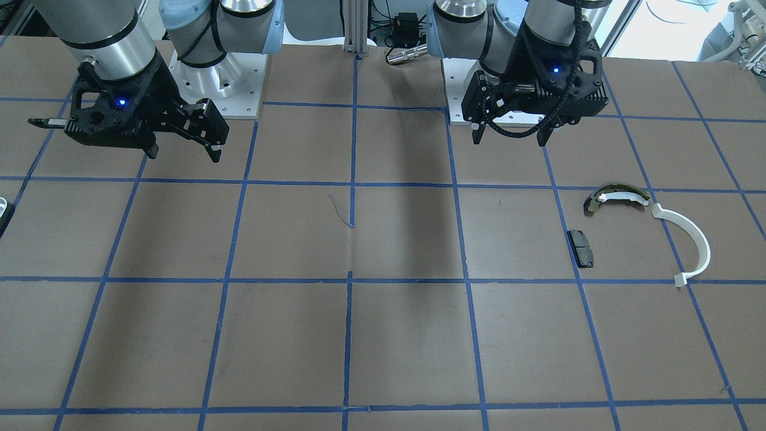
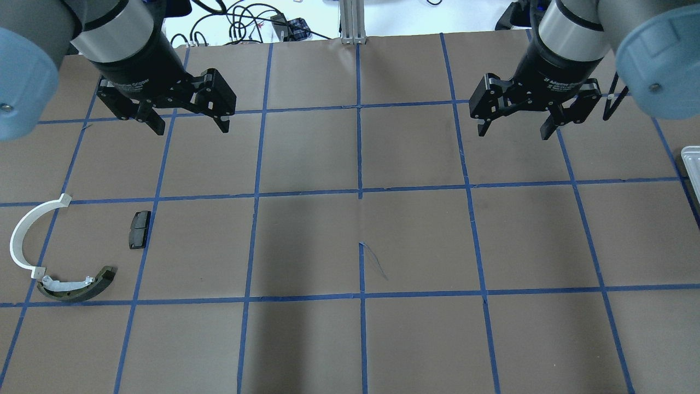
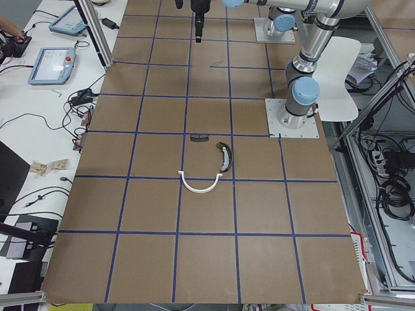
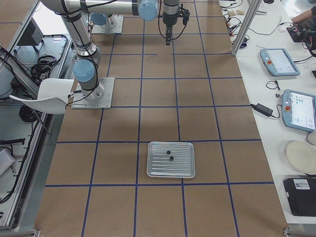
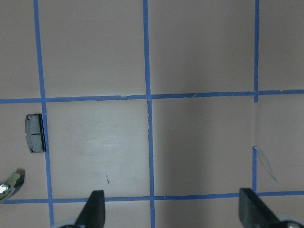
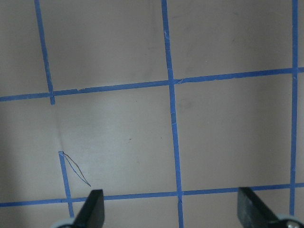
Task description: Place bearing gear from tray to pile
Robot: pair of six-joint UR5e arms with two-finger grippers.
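The pile lies on the table on my left side: a white half-ring strip (image 2: 24,235), an olive-green curved shoe (image 2: 82,284) and a small black pad (image 2: 139,229). They also show in the front view: strip (image 1: 694,239), shoe (image 1: 616,196), pad (image 1: 581,248). The ribbed metal tray (image 4: 170,173) shows in the right side view with two small dark parts (image 4: 170,155) on it; I cannot tell which is the bearing gear. My left gripper (image 2: 191,128) is open and empty, above the table nearer the arm bases than the pile. My right gripper (image 2: 514,133) is open and empty, well away from the tray.
Brown table surface with a blue tape grid. The tray's edge (image 2: 692,164) just shows at the right border of the overhead view. The arm bases (image 1: 221,84) stand at the table's robot side. Tablets and cables lie on the side bench (image 4: 296,98).
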